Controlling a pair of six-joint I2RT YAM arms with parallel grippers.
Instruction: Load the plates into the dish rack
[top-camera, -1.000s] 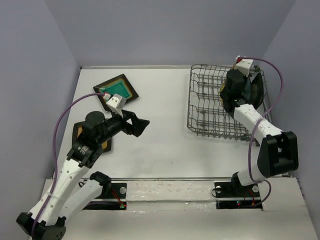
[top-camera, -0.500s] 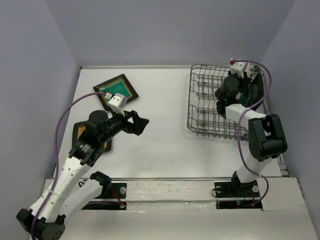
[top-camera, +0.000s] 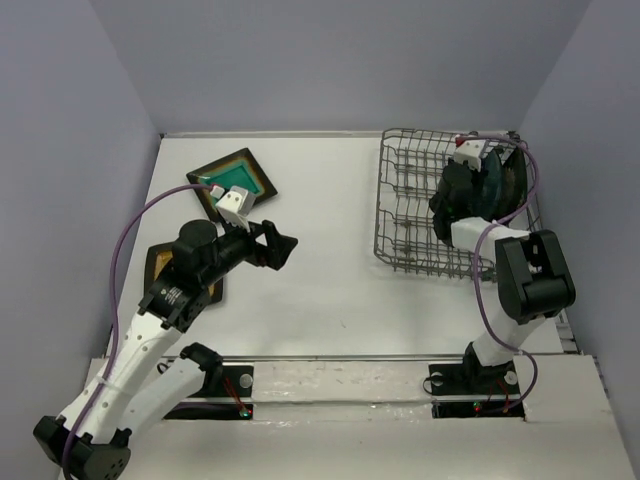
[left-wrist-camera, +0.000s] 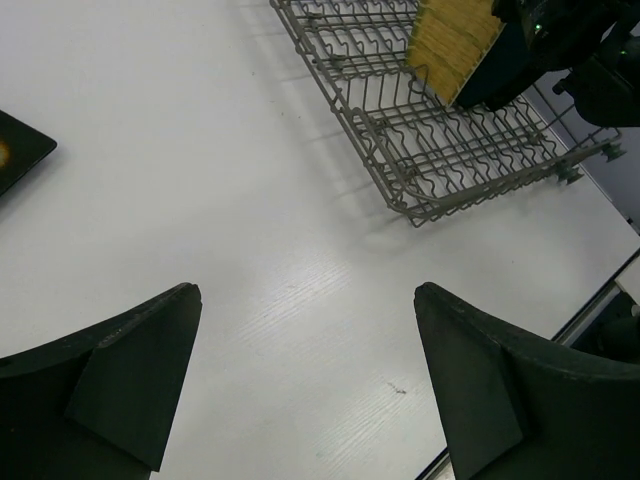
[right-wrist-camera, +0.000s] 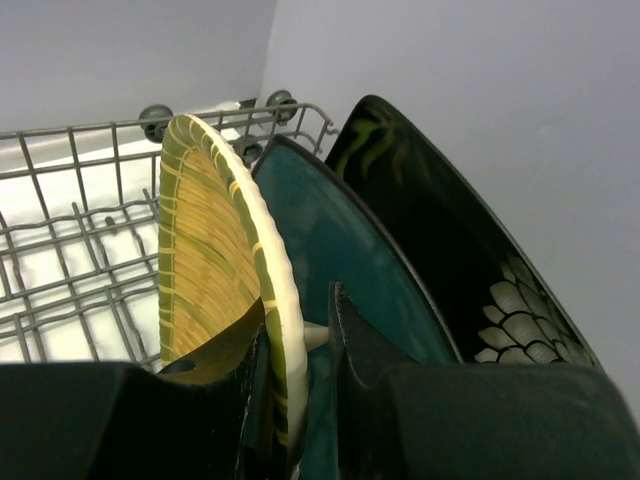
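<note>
The dish rack (top-camera: 400, 205) stands at the right; it also shows in the left wrist view (left-wrist-camera: 440, 150). On edge in its far end stand the yellow ribbed plate (right-wrist-camera: 205, 270), the plain teal plate (right-wrist-camera: 350, 250) and the black floral plate (right-wrist-camera: 470, 270). My right gripper (right-wrist-camera: 297, 300) straddles the yellow plate's rim, with a narrow gap at the right finger. The teal-centre plate (top-camera: 232, 180) lies flat at the back left. The mustard-centre plate (top-camera: 212, 292) lies partly under my left arm. My left gripper (top-camera: 285, 245) is open and empty above the table (left-wrist-camera: 305, 300).
Grey walls close the table on three sides. The rack's right side sits close to the right wall. A metal rail (top-camera: 330, 365) runs along the table's near edge.
My right arm has folded in toward the rack and brought the yellow plate down beside the teal plate. My left arm has barely moved.
</note>
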